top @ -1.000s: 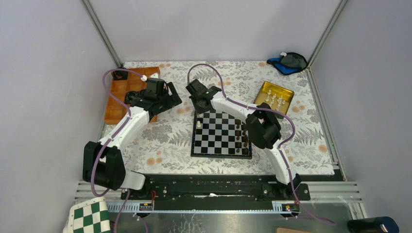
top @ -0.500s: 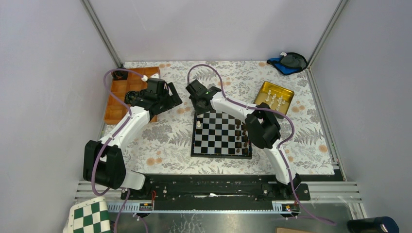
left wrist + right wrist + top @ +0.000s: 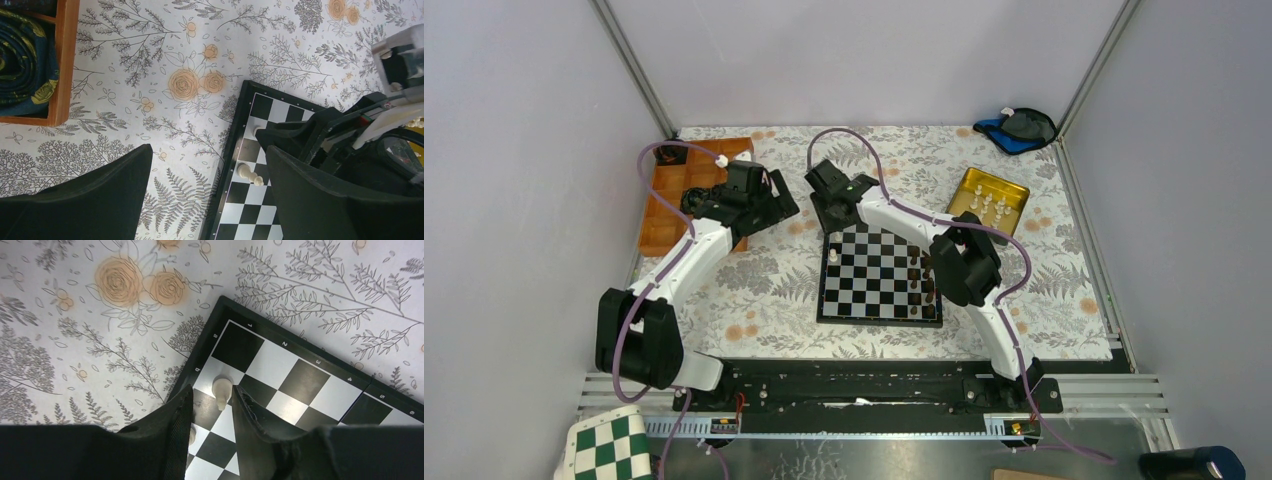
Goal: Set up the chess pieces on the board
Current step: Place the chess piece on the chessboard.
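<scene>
The right gripper [image 3: 212, 391] has just let go. Its jaws, closed a second ago, now stand parted on either side of a small cream chess piece [image 3: 221, 386], with a narrow gap on each side, so they grip nothing. The piece appears upright on a pale square in the edge column of the square black-framed chessboard with black and pale grey squares [image 3: 300, 380], one square in from the corner. In the top view that spot is at the board's upper left and is visible just below the wrist, which has edged slightly toward the top of the frame. A second cream piece [image 3: 249, 174] stands further down the same edge column, close to the first. The dark brown pieces [image 3: 921, 275] line the board's right side. The left gripper [image 3: 209, 155] has not changed: its jaws are wide apart and empty, hovering over the floral-patterned counter [image 3: 754, 290] just left of the board. The release suggests this placement is done, but the set-up looks far from complete, since most cream pieces [image 3: 990, 207] sit in the gold rectangular tin [image 3: 1016, 192] at the upper right. The next move likely calls for lifting the right jaws straight up, because a sideways drift could topple the piece.
</scene>
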You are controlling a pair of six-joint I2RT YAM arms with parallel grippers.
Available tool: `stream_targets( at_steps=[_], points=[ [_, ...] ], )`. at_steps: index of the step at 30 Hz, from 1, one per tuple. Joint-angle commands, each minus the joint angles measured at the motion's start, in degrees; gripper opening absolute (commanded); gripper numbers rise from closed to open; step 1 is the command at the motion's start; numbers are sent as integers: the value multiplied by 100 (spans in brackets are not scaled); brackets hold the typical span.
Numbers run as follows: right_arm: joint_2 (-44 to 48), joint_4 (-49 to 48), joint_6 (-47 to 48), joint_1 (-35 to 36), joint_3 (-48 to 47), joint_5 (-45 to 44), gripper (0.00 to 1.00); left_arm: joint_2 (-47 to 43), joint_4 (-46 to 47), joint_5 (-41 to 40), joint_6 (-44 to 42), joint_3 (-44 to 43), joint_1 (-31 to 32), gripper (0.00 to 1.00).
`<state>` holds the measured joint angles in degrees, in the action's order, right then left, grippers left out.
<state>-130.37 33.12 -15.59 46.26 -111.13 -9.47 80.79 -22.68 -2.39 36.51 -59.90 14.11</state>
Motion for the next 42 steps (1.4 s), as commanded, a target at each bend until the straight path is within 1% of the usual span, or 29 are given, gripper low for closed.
stream_targets(
  at_steps=[1,10,18,28,42],
  points=[
    [158,133,126,-26,-408,-40,41,50,219,53,-82,-213,-16,91],
    [385,79,-5,-38,47,-333,41,32,217,98,-53,-167,-13,91],
    [403,-61,-158,-47,279,-144,41,32,203,107,-112,-151,-13,91],
    [335,-204,-249,-49,244,191,41,47,175,90,-175,-167,-13,91],
    [123,-124,-297,-47,-84,345,41,85,158,37,-243,-206,-22,91]
  ],
)
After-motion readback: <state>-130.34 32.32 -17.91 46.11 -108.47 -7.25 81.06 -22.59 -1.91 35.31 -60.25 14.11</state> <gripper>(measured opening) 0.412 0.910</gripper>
